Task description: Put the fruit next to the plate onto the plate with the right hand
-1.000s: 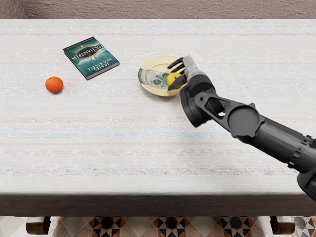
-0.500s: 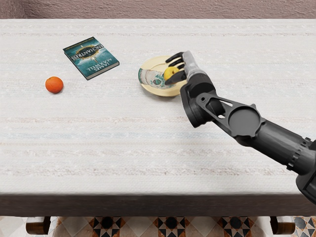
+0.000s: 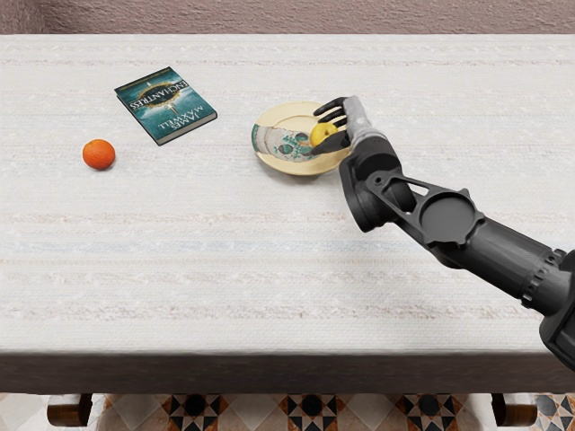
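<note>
Working from the left, you are leaving the orange and the book alone on the counter. You are at the placing step: the yellow fruit is sitting over the right part of the plate, and your right hand is gripping it with its fingers curled around it. Whether it is touching the plate is unclear. Next, likely, you are opening gently and lifting clear.

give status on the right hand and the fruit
Right hand shut on lemon, over plate. Left arm out of view. Orange and book far left, not in the way.
</note>
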Robot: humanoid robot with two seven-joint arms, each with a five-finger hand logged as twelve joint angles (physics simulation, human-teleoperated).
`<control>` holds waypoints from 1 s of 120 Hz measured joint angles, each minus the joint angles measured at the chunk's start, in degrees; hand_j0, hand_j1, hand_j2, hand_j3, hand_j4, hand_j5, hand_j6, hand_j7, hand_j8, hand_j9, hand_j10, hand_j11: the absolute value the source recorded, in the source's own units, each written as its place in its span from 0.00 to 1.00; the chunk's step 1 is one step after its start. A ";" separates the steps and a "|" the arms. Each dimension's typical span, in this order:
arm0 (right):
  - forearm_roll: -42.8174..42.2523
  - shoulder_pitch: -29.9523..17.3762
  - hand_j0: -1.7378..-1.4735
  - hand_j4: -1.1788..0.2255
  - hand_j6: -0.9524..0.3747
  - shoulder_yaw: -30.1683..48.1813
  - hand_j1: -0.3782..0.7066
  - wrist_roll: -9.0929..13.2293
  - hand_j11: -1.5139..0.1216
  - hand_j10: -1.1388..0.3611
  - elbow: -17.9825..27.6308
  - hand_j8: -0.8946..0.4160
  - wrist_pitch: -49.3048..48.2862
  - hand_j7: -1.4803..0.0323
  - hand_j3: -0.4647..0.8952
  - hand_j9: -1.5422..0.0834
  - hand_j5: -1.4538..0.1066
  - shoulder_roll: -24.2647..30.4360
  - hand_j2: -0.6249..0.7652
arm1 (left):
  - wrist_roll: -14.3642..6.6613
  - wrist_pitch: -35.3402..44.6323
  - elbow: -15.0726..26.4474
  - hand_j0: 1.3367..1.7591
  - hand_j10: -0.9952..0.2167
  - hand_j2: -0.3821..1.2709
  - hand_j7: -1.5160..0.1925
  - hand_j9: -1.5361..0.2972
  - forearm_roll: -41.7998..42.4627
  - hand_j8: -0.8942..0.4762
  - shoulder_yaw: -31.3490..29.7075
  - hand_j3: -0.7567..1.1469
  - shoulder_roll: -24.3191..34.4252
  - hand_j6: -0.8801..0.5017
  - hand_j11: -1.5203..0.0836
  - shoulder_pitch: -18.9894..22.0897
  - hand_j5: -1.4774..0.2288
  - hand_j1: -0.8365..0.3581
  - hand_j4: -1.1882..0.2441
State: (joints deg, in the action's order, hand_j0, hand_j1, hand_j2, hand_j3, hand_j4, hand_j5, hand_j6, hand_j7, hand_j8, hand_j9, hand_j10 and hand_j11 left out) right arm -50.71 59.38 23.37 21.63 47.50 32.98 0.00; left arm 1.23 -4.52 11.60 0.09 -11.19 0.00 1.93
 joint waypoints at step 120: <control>23.58 -6.60 0.30 0.82 0.70 16.10 0.05 0.92 0.91 0.74 17.37 0.67 -63.05 0.96 0.34 0.93 0.91 34.71 0.45 | -0.01 -0.07 0.09 0.76 0.82 0.23 0.89 0.84 0.54 0.65 0.20 0.40 0.00 0.64 0.95 0.53 0.87 0.99 0.83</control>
State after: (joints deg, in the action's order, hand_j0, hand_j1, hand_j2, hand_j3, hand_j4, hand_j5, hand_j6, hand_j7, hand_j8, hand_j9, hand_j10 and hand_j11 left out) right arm -27.14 52.78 39.47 22.55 64.87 -30.07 34.71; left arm 1.22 -4.59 11.69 0.63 -10.99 0.00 2.46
